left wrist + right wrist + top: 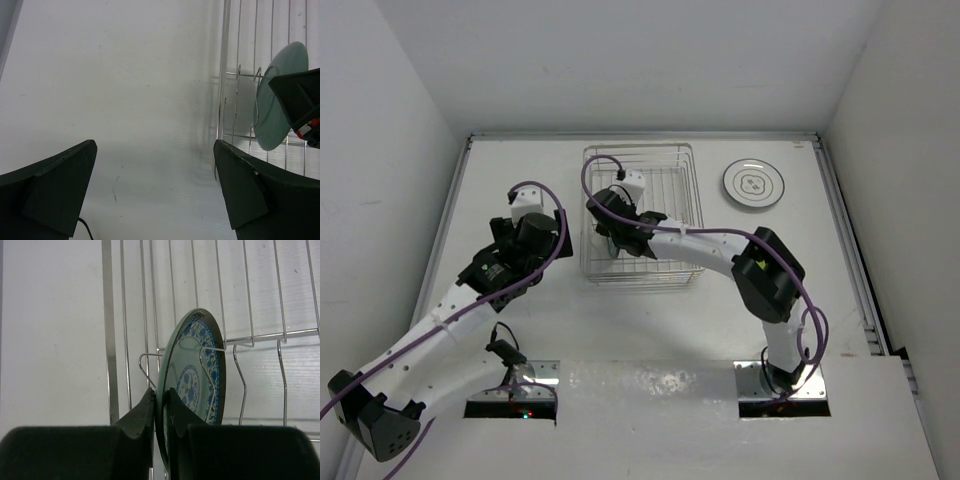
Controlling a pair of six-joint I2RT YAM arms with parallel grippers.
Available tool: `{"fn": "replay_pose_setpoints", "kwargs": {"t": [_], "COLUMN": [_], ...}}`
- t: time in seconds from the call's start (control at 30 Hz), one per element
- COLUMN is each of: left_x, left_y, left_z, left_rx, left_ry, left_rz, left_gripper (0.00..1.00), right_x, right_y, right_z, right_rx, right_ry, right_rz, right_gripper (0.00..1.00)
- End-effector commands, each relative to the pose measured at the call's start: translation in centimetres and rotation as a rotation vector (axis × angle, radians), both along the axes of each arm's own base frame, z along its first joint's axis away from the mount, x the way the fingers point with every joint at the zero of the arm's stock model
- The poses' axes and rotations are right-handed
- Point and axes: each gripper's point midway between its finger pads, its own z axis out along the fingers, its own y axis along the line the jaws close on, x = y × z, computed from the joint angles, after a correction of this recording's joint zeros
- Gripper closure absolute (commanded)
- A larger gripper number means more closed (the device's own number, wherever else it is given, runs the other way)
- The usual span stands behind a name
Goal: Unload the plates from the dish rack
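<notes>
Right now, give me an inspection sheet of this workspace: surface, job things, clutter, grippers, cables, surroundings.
Surface: white table, no spills seen.
Job's things: rack toward the far side of the table; blue plate upright between its tines; ringed plate flat on the table, right of the rack.
Clutter: nothing seen.
Grippers: right gripper shut on the blue plate's rim; left gripper open, over the table left of the rack, holding nothing.
Cables: purple cables loop along both arms; one arcs over the rack.
Surroundings: white walls on three sides.
</notes>
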Motion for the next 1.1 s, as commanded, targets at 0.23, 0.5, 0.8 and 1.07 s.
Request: {"fn": "replay_pose_setpoints", "kwargs": {"t": [0.23,0.5,0.8,1.07], "left_x": [0.5,0.4,0.2,0.3], "left_y": [0.0,0.3,0.9,0.8], "left_z": [1.1,1.4,1.7,1.7], "left_rx": [-0.025,-0.024,-0.022,-0.024], "left_ry": [-0.047,-0.056,-0.071,-0.070], "left_rz": [0.004,0.019,0.046,0.041], "left_gripper": [0.00,0.00,0.00,0.00], "right_x": [1.6,1.1,-1.2,-0.7], "right_y": [2.4,3.7,-0.3,-14.6], "right_z": [2.7,9.8,19.6,18.2], "right_rx": [0.123,0.125,0.074,-0.485], "right_ry": [-0.036,-0.111,-0.271,-0.111], "right_rz": [-0.065,0.087,0.196,0.304], "right_gripper": [1.00,1.00,1.00,1.00]}}
